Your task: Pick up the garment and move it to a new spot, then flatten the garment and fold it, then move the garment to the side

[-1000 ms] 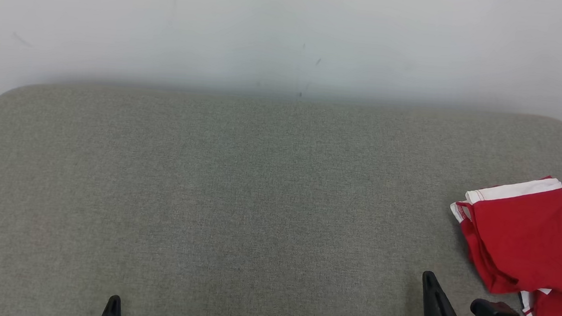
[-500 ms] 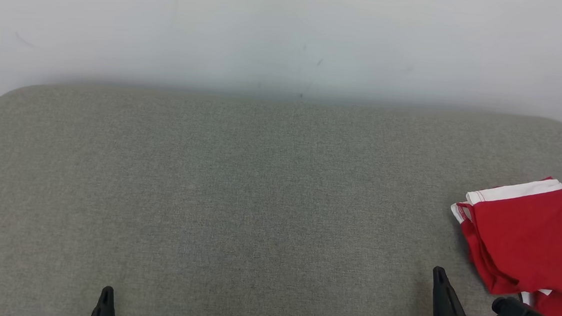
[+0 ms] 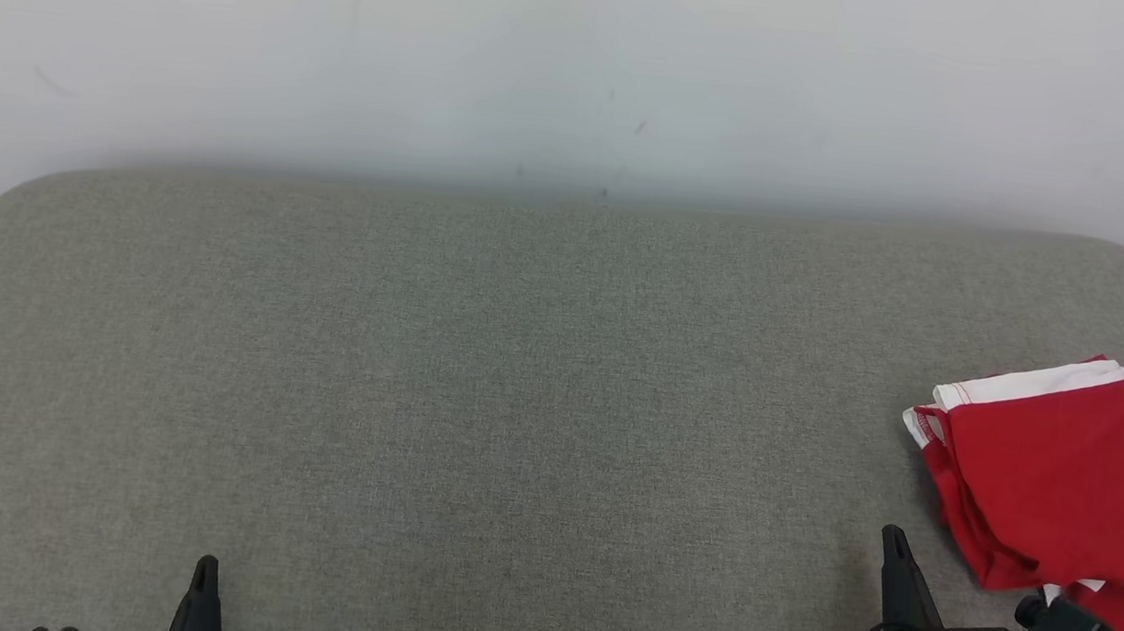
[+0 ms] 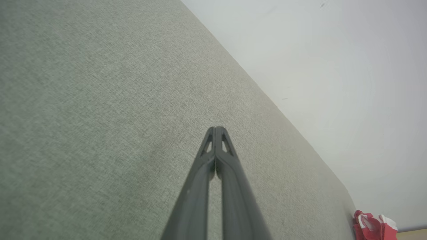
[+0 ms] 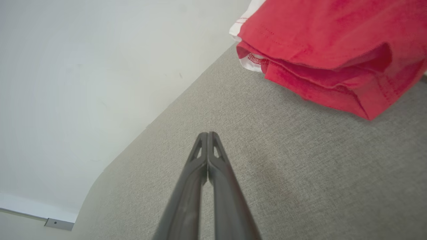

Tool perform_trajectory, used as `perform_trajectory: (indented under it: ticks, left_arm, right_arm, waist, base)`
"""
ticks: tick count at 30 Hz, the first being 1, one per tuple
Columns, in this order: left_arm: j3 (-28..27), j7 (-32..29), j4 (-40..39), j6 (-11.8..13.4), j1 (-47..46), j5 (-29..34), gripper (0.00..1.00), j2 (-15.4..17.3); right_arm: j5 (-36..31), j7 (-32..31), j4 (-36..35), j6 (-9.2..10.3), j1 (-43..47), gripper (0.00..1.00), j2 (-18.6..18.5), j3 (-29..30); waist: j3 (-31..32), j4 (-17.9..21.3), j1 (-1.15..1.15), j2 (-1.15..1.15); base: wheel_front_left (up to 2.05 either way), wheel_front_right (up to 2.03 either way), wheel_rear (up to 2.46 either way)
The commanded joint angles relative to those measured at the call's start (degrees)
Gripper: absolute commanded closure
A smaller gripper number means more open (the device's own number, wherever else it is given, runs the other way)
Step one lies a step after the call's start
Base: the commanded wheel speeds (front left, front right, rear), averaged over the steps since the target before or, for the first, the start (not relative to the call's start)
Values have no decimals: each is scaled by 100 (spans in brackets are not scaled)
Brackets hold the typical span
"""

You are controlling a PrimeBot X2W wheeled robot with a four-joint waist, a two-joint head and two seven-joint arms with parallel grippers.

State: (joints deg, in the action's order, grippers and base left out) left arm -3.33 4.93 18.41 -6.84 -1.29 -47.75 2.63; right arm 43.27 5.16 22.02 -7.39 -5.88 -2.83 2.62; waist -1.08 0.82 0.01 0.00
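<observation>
The garment [image 3: 1051, 474] is red with white trim and lies folded in layers at the right edge of the grey fabric surface [image 3: 515, 402]. My right gripper [image 3: 893, 542] hovers just left of and below it, shut and empty, tips apart from the cloth. In the right wrist view the garment [image 5: 333, 50] lies ahead and to the right of the shut gripper [image 5: 207, 134]. My left gripper [image 3: 206, 568] stands at the lower left, shut with nothing in it. In the left wrist view its gripper [image 4: 216, 128] points over bare fabric, and the garment [image 4: 372, 226] is far off at the lower right.
A pale wall [image 3: 582, 66] runs behind the surface's rounded far edge. A baseboard strip [image 5: 33, 213] lies past the surface's end in the right wrist view. Bare grey fabric spreads wide left of the garment.
My right gripper has shifted right and a little farther up, closer to the garment. My left gripper has drifted slightly left and up. The garment has stayed put.
</observation>
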Motion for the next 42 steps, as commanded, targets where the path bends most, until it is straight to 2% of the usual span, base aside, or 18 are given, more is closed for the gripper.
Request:
perform_trajectory:
  ticks: [1, 22, 42]
  left_arm:
    - [-26, -36, -87, -20, -118, -208, 100, 19]
    - [-126, -405, -211, -36, -258, -1598, 100, 24]
    - [-200, -676, -301, -55, -360, -2644, 100, 28]
  right_arm:
    - [201, -40, -109, -6, -70, 100, -3, 25]
    - [1744, -413, -344, -9, -67, 100, -4, 147]
    - [2889, -692, -519, -12, -64, 100, -5, 238]
  waist:
    - [2, -2, 0, 0]
    - [24, -22, 0, 0]
    - [44, -40, 0, 0]
  base:
    - [0, 0, 0]
    - [0, 0, 0]
    - [0, 0, 0]
